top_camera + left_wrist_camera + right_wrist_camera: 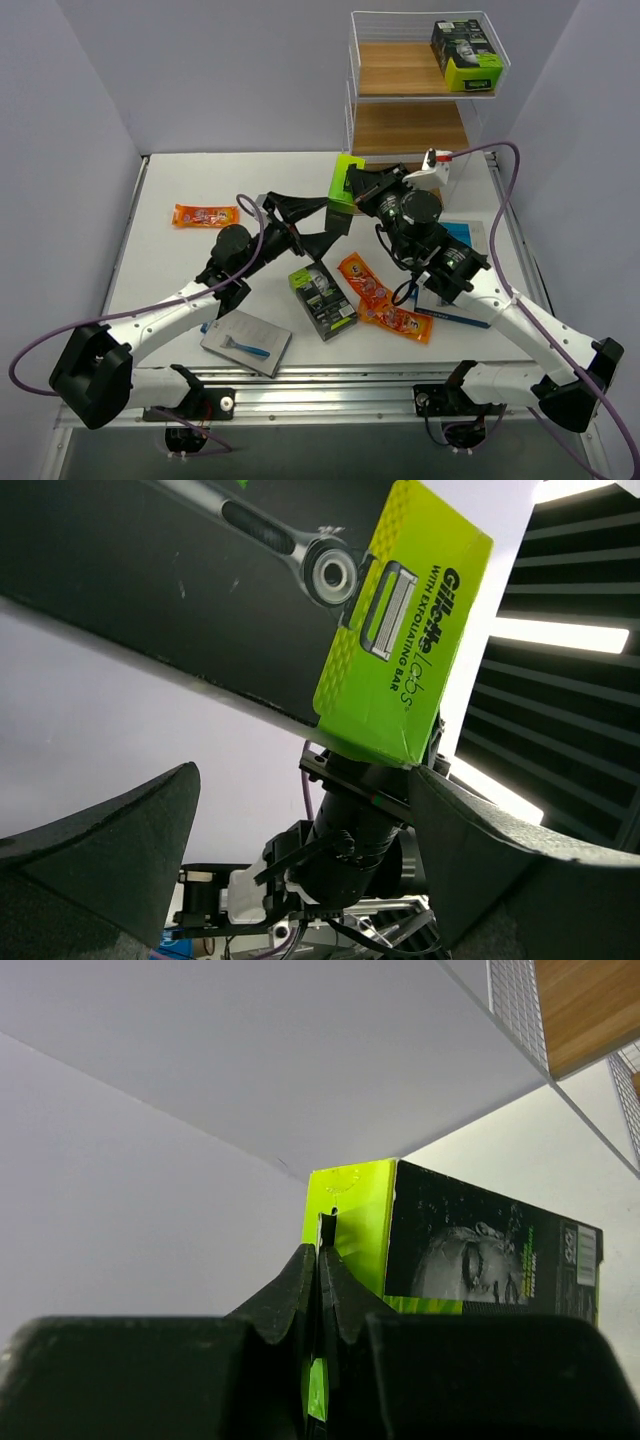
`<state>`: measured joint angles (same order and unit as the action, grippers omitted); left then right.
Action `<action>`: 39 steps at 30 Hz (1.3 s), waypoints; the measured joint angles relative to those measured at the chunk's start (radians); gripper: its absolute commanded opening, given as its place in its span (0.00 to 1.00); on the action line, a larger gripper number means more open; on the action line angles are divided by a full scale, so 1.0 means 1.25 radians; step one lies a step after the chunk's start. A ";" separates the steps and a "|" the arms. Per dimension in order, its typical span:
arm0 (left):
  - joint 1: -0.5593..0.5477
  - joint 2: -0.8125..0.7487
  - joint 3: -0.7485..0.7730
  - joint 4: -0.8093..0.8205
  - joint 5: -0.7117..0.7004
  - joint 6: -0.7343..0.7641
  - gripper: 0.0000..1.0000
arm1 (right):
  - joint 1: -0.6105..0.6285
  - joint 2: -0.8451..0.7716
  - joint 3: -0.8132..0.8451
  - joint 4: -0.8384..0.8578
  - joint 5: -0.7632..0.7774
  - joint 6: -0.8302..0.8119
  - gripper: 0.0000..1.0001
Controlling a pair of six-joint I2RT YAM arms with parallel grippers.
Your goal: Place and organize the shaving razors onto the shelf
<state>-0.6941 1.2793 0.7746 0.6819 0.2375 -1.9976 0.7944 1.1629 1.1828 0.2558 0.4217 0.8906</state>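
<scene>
1. White tabletop (160,290), boxed in by pale grey walls, seen from above your two arms.
2. Far left lies one glossy orange packet (205,214). Nearer you lies a flat grey card (245,342) showing a razor.
3. Your left gripper (308,222) is released, jaws wide and empty, just beside the held box.
4. A table box (322,295), black and lime, lies flat mid-table.
5. Your right gripper (320,1260) is clenched on the lime hang tab of the held box (346,184), lifted off the table in front of the shelf (400,128).
6. Expect light, stiff cardboard. The thin tab may flex, so its broad flat sides likely offer the surer hold.
7. Right of centre, a pair of orange packets (385,300) lies together. A second card, blue, sits partly under your right arm.
8. Count: three boxes, including the shelved box (465,55) on the top tier; two cards; seemingly three packets.
</scene>
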 measured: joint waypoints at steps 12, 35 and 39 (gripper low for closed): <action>0.120 -0.303 -0.205 -0.168 -0.017 0.006 0.94 | 0.015 0.000 -0.085 -0.108 -0.055 0.070 0.00; 0.248 -0.385 -0.082 -0.604 -0.008 0.475 0.94 | 0.020 0.074 -0.002 -0.411 -0.305 0.008 0.00; 0.248 -0.369 -0.081 -0.636 -0.015 0.522 0.94 | 0.025 0.116 0.060 -0.465 -0.316 -0.052 0.04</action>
<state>-0.3843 0.8177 0.6739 -0.1127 0.2188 -1.3457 0.8261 1.3079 1.2572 -0.3252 0.0261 0.8249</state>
